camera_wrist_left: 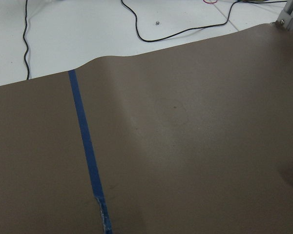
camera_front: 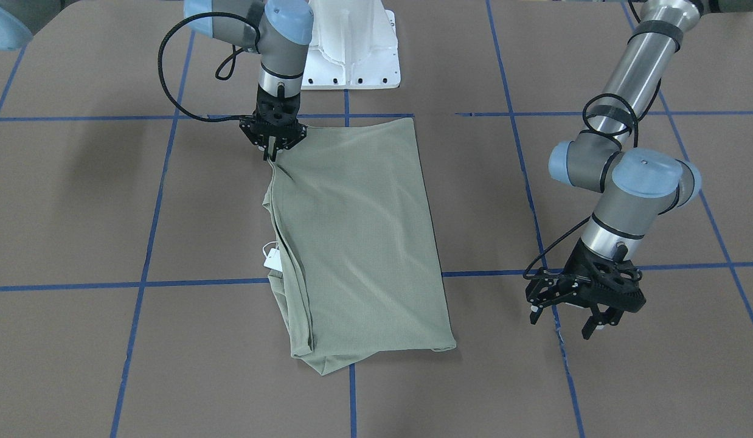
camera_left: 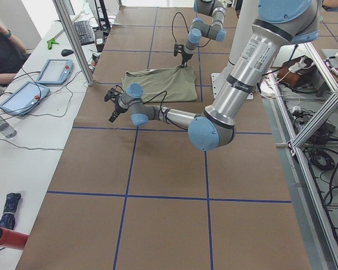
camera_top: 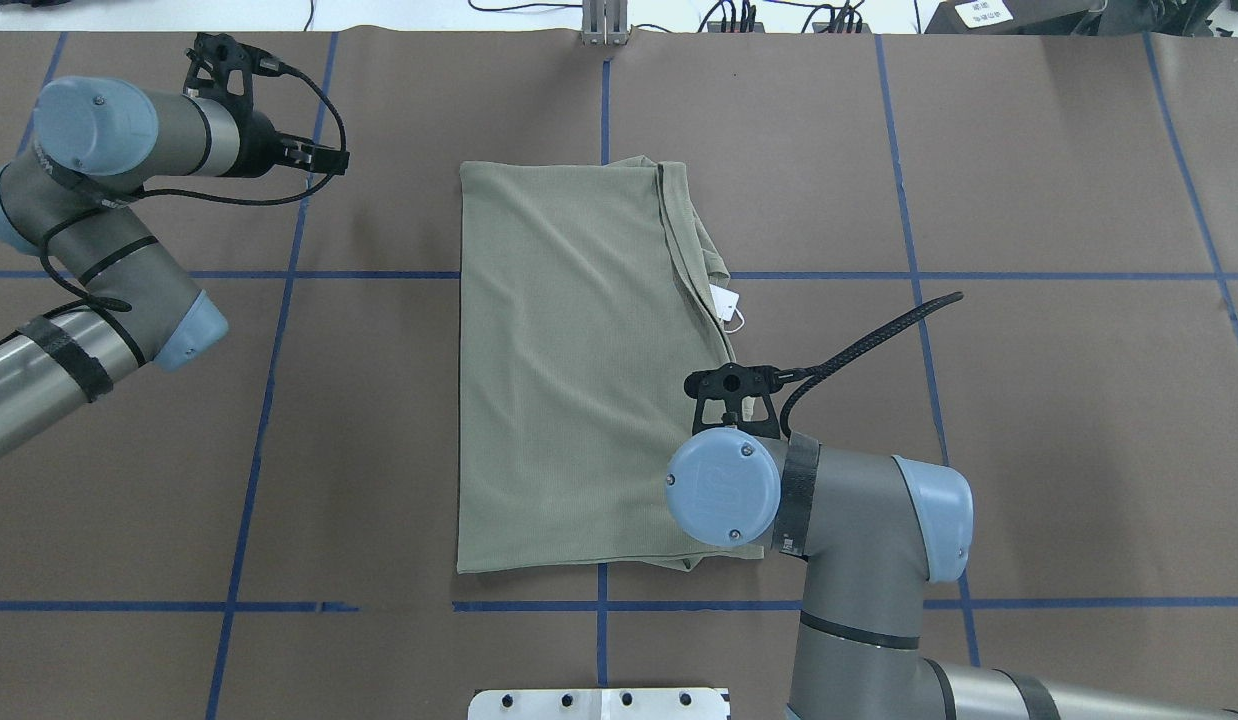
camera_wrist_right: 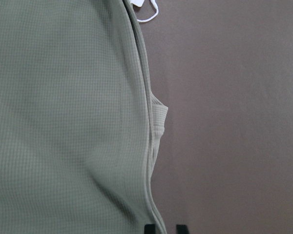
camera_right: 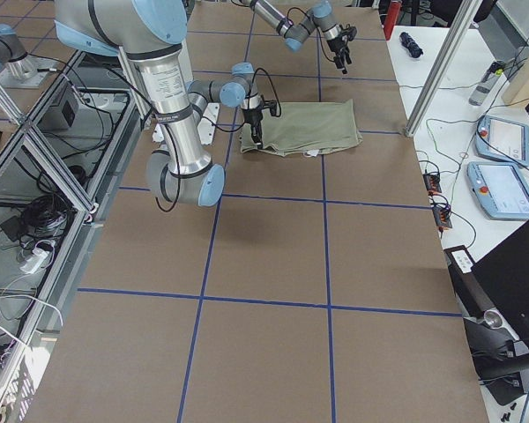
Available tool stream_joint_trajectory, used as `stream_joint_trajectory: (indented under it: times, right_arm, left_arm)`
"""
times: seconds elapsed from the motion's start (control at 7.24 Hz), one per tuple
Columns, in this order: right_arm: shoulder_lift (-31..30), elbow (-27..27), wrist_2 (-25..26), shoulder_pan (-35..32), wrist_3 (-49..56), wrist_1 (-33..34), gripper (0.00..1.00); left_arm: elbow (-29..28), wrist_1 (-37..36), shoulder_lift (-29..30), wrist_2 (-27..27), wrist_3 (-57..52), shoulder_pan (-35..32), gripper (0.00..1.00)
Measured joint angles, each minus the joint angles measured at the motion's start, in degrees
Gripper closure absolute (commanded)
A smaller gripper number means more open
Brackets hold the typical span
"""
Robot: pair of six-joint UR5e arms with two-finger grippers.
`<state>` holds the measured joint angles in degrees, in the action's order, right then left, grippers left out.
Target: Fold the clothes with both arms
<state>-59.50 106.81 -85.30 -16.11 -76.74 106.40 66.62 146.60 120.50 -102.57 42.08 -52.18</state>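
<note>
The sage-green knit shirt [camera_front: 358, 237], folded into a long rectangle, lies mid-frame on the brown blue-taped table [camera_front: 78, 201]. The black right gripper [camera_front: 272, 152], fingers nearly together, pinches its upper-left corner. The black left gripper [camera_front: 564, 321] hangs spread wide and empty at lower right.

My table [camera_top: 1029, 420] wears a brown covering crossed by blue tape lines [camera_front: 200, 283]. A white base plate [camera_front: 358, 61] sits at my edge. Along the white bench [camera_left: 22, 146] lie two tablets [camera_left: 54, 71], a keyboard [camera_left: 86, 32] and a red cylinder [camera_left: 5, 237], with a person [camera_left: 3, 50] seated there.
</note>
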Motion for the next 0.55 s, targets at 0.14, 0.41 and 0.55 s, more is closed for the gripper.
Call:
stream_joint_trajectory:
  times: [0.14,0.41,0.55]
  right_arm:
    - [-0.1,0.0,0.0,-0.1,0.1,-1.7,0.0]
    - [0.3,-0.4,-0.1,-2.3,2.0,-8.0,0.0]
    - [1.5,-1.1,-1.2,-4.8,4.4,-9.7,0.0]
  left_arm:
    - [0.0,0.0,0.0,0.0,0.0,0.0,0.0]
    - [0.0,0.0,0.0,0.0,-0.1,0.1,0.0]
    - [0.0,0.0,0.0,0.0,-0.1,0.1,0.0]
